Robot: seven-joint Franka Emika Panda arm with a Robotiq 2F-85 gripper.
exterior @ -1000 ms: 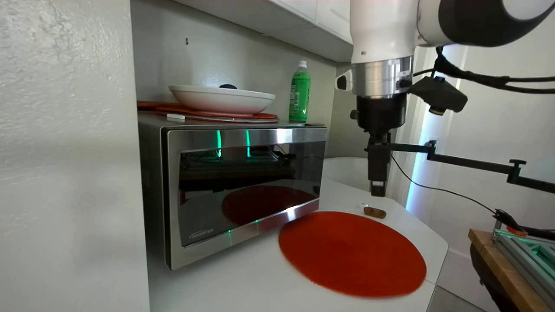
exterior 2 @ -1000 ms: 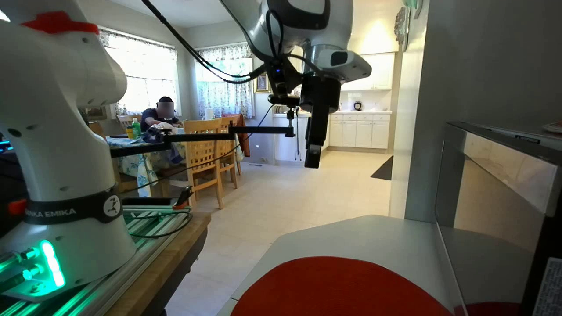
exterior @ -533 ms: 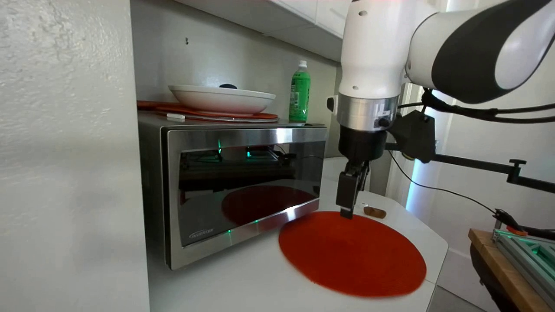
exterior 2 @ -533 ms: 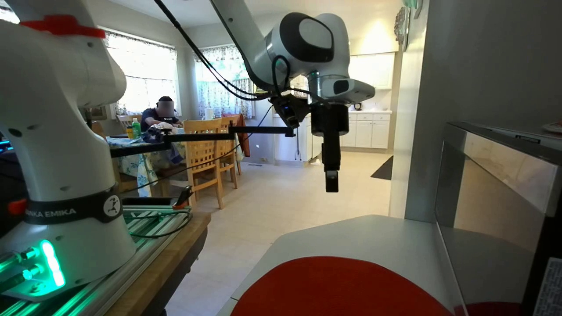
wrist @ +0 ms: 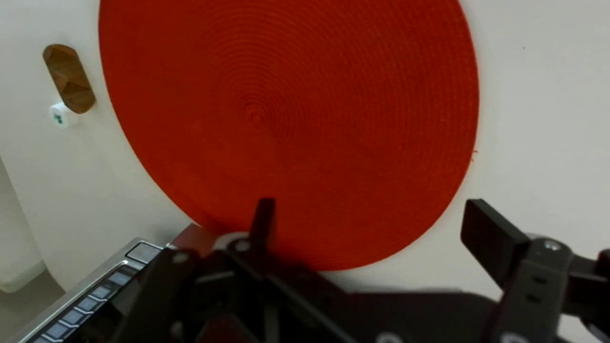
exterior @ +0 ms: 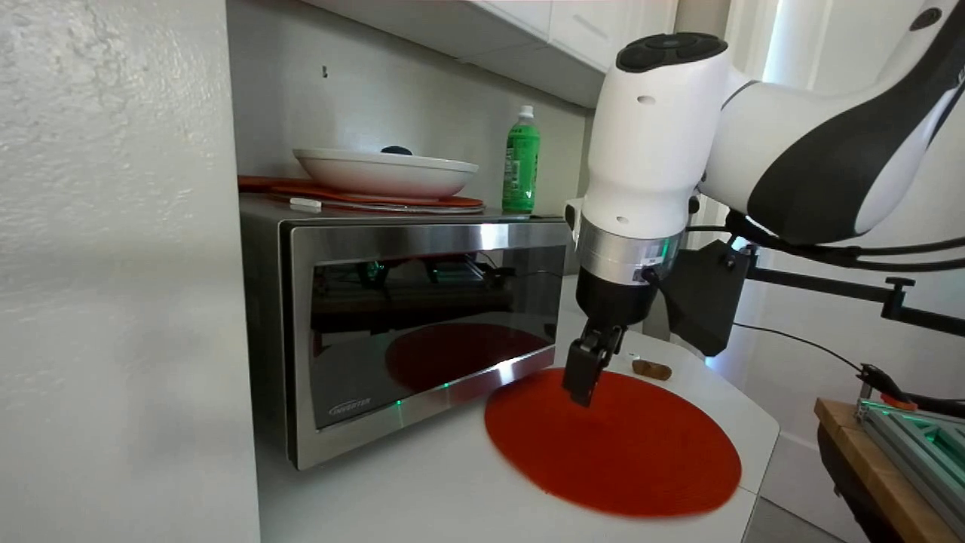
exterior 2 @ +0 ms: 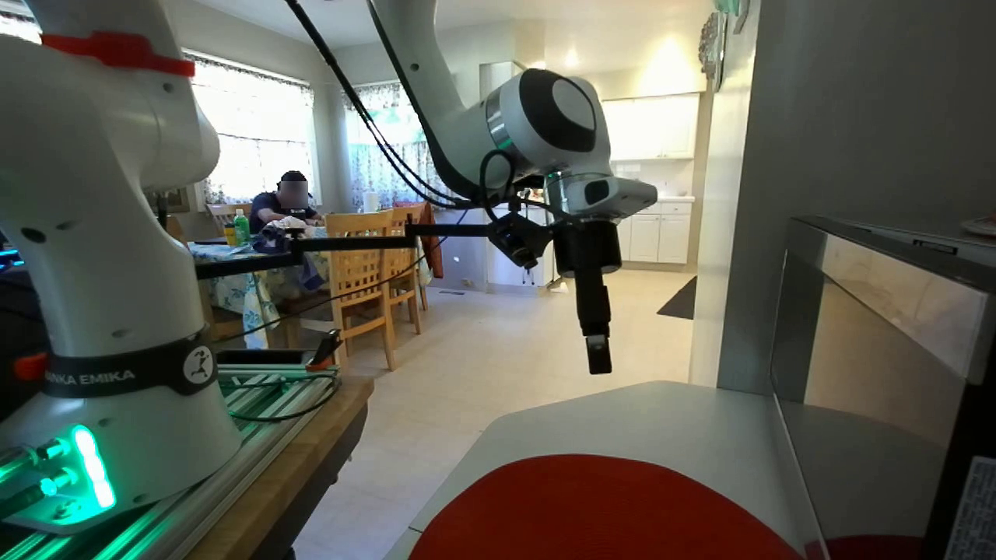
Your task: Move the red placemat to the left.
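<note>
The red placemat (exterior: 626, 460) is round and lies flat on the white table beside the microwave. It also shows in the other exterior frame (exterior 2: 599, 513), cut off at the bottom, and fills much of the wrist view (wrist: 305, 114). My gripper (exterior: 580, 396) is above the placemat's microwave-side part, tilted, and apart from it. It also shows in an exterior view (exterior 2: 599, 364). In the wrist view my gripper (wrist: 369, 202) is wide open with nothing between its fingers. One finger is over the placemat and the other over bare table, with the placemat's edge between them.
A microwave (exterior: 422, 354) stands close beside the placemat and gripper. A white bowl (exterior: 388, 173) and green bottle (exterior: 520, 166) stand on it. A brown wooden piece (wrist: 70, 78) and a small white piece (wrist: 62, 115) lie near the placemat's edge.
My gripper has come down and moved toward the microwave, over the placemat, and the hand has tilted. The placemat has not moved.
</note>
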